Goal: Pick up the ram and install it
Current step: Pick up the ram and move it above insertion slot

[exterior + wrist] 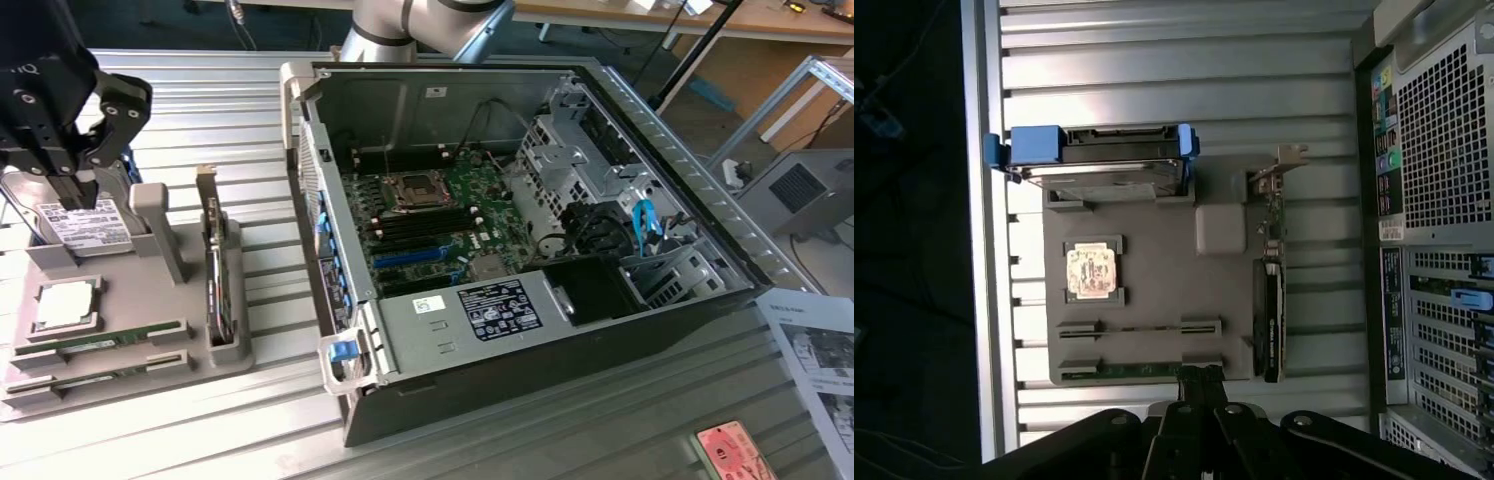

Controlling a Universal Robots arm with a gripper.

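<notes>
Closed claw (1201, 376) hangs over ram (1139, 371) at gray holder's (1154, 285) outer edge.

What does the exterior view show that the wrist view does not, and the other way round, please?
Exterior view: the inside of the open computer case, with its motherboard, and a printed sheet at the exterior view's right.
Wrist view: the case's perforated back panel.
Both: the grey holder carrying the hard drive, a processor, the ram and an upright card, with the shut, empty tool above it.
</notes>
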